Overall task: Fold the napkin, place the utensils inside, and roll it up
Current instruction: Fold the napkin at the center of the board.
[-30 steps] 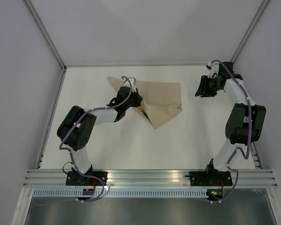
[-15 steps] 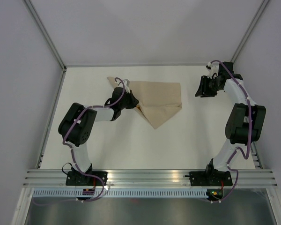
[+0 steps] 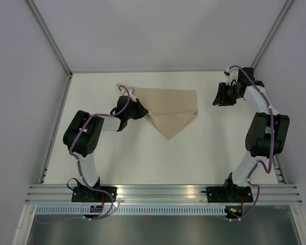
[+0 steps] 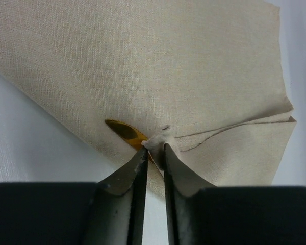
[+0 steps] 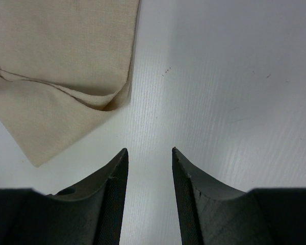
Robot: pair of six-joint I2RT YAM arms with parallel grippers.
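The beige napkin (image 3: 173,108) lies folded at the back middle of the table, a lower flap pointing toward me. In the left wrist view the napkin (image 4: 143,61) fills much of the frame, and the yellow-orange blade of the utensils' knife (image 4: 123,131) pokes out from under a fold; its handle is hidden. My left gripper (image 4: 154,147) sits at the napkin's left edge (image 3: 141,109), its jaws nearly together with a small pinch of cloth between the tips. My right gripper (image 3: 219,97) hovers open to the right of the napkin, over bare table (image 5: 149,150), with the napkin's corner (image 5: 56,51) at upper left.
The white table (image 3: 204,153) is bounded by grey walls left, back and right, with metal posts in the corners. The aluminium rail (image 3: 163,194) carrying both arm bases runs along the near edge.
My left gripper has drawn back to the left along the napkin's edge, and the raised flap now lies flatter over the knife. Its jaws have parted slightly. The right arm has not moved.
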